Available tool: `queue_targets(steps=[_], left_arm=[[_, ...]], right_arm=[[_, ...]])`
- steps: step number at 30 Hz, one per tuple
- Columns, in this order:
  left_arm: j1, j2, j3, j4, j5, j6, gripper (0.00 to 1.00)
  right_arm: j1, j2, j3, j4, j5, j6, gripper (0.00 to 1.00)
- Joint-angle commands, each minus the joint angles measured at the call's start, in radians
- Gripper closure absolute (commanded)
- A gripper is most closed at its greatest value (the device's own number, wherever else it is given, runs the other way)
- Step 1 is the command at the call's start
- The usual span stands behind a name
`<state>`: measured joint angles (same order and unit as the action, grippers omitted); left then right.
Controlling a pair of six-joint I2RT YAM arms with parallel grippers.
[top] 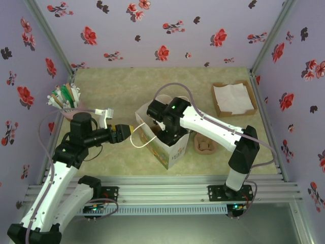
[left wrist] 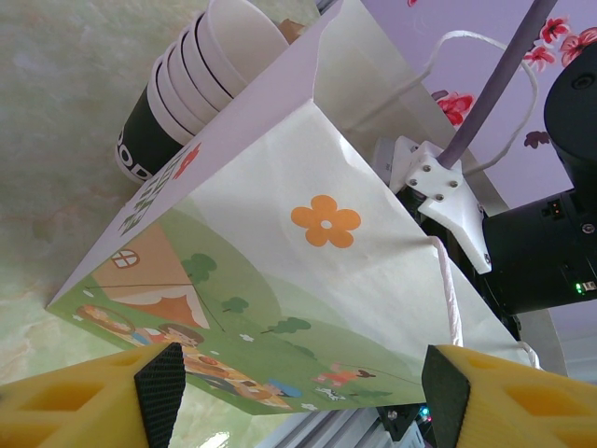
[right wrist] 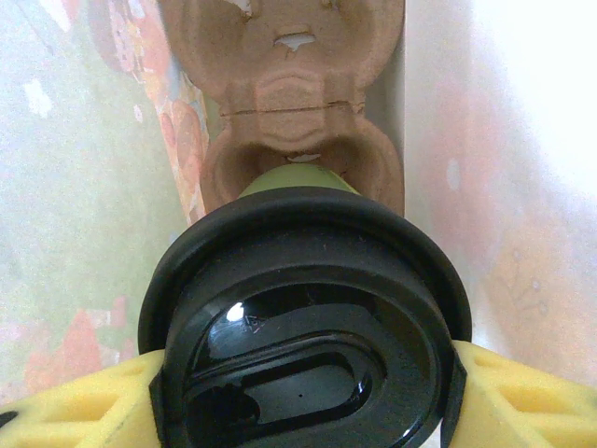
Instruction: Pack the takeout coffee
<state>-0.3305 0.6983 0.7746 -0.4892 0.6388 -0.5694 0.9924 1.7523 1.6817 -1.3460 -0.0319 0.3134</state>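
our right gripper (right wrist: pixel 303 397) clamps the coffee cup (right wrist: pixel 303 308) inside the bag (left wrist: pixel 308 280), over the cardboard carrier (right wrist: pixel 298 93); releasing remains. our left gripper (left wrist: pixel 303 394) gapes wide.

A shallow cardboard box (top: pixel 219 109) holding white napkins (top: pixel 232 96) sits at the table's (top: pixel 111 81) far right corner. At the far left stands a bunch of stirrers and sachets (top: pixel 63 96). A brown pulp cup carrier (top: pixel 205 145) lies near the middle. Nested dark-walled, cream-rimmed cups (left wrist: pixel 201 70) form a stack. Flowered walls (top: pixel 152 25) enclose everything.
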Motion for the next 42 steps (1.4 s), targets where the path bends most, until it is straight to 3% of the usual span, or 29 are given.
queue_targets(steps=[1,42], left_arm=[[-0.007,-0.008,-0.003,0.021,-0.005,-0.001,0.29],[-0.009,-0.013,-0.011,0.021,-0.007,-0.003,0.29]], right_arm=[[-0.005,0.001,-0.017,0.004,-0.011,-0.016,0.37],[-0.020,0.047,-0.167,0.139,-0.057,-0.003,0.37]])
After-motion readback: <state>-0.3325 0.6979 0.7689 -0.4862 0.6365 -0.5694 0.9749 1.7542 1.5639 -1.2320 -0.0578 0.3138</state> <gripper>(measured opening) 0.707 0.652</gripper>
